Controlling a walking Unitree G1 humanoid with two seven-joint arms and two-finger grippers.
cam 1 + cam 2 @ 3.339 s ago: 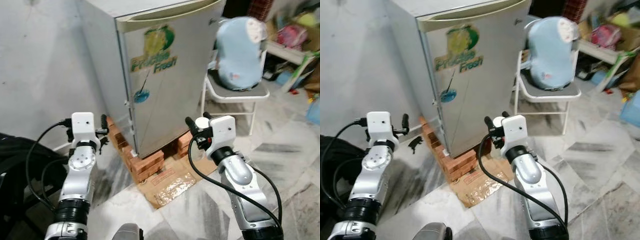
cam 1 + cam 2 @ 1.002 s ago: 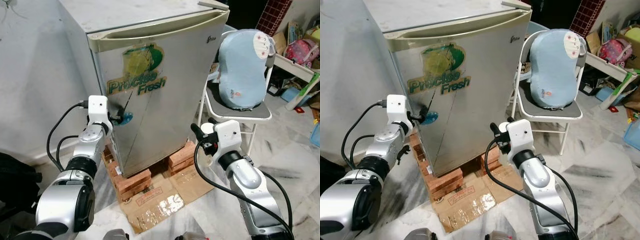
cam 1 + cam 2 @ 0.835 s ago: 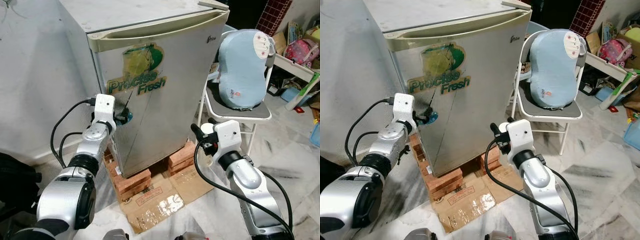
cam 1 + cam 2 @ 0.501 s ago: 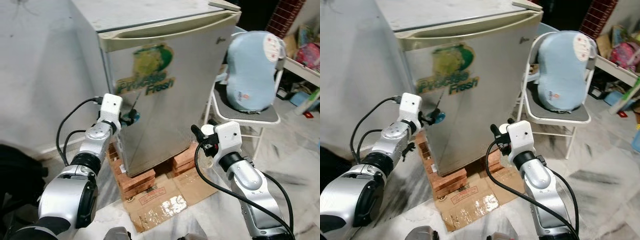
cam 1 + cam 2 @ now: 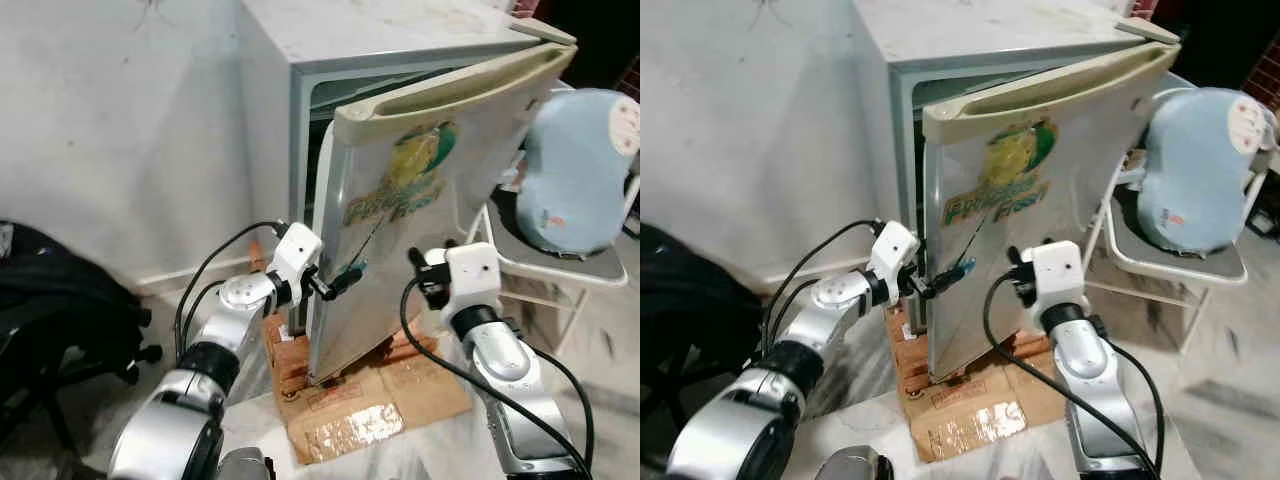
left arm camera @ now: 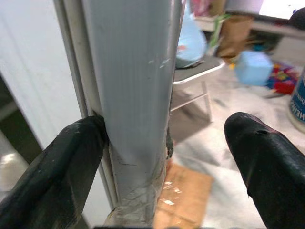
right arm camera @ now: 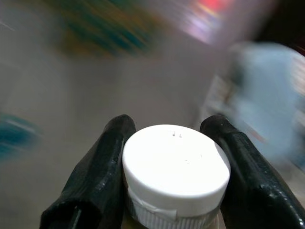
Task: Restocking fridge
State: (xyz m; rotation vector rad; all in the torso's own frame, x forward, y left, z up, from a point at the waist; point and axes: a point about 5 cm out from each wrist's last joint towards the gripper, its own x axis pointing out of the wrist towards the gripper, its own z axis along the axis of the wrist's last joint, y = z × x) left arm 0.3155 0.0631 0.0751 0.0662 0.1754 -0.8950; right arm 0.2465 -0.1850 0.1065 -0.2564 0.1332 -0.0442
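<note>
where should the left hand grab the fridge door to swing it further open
Grip the free vertical edge of the fridge door, low down where the left hand already straddles it, one finger hooked behind the edge. Come from the open gap side: the door is ajar, hinged on the far side, so that thin edge gives most leverage.
</note>
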